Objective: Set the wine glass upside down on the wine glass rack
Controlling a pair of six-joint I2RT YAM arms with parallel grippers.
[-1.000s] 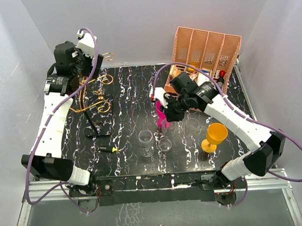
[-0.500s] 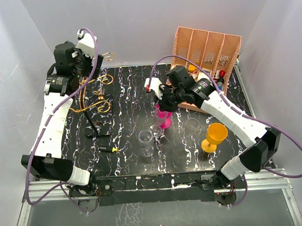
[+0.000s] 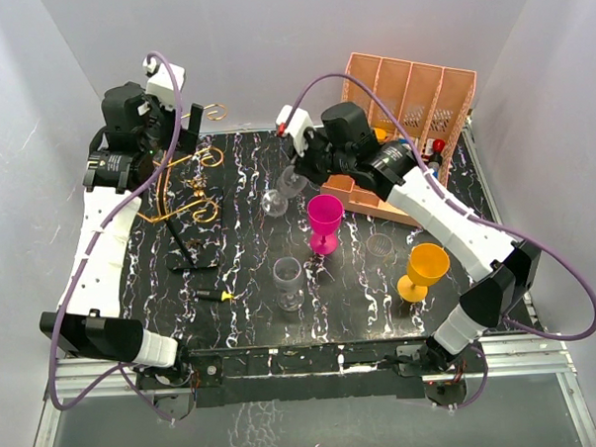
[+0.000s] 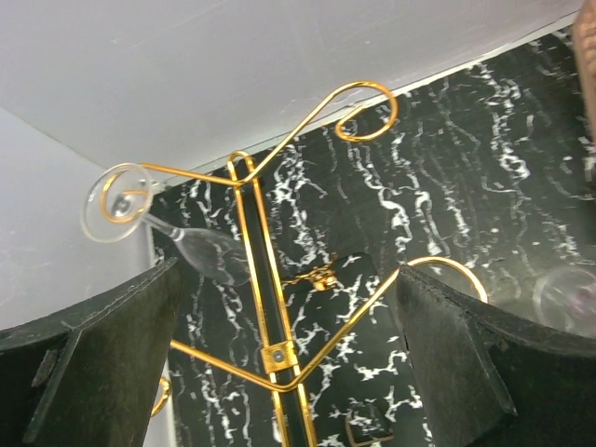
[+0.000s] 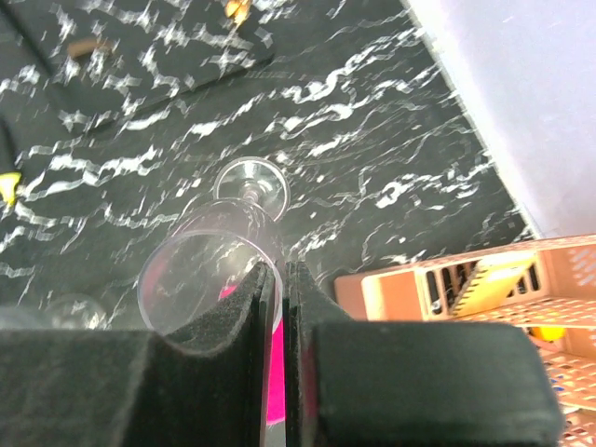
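The right gripper (image 3: 302, 172) is closed nearly flat on the bowl wall of a clear wine glass (image 3: 280, 197), which it holds tilted above the worktop (image 3: 246, 176), foot pointing down and away. In the top view, the glass sits at 11 o'clock from a pink wine glass (image 3: 325, 220) and at 3 o'clock from the wine glass rack (image 3: 183, 194). The left gripper (image 4: 289, 272) is spread wide and holds nothing, with the rack's post seen between its fingers. Another clear glass (image 4: 186, 244) hangs from a scroll at 10 o'clock.
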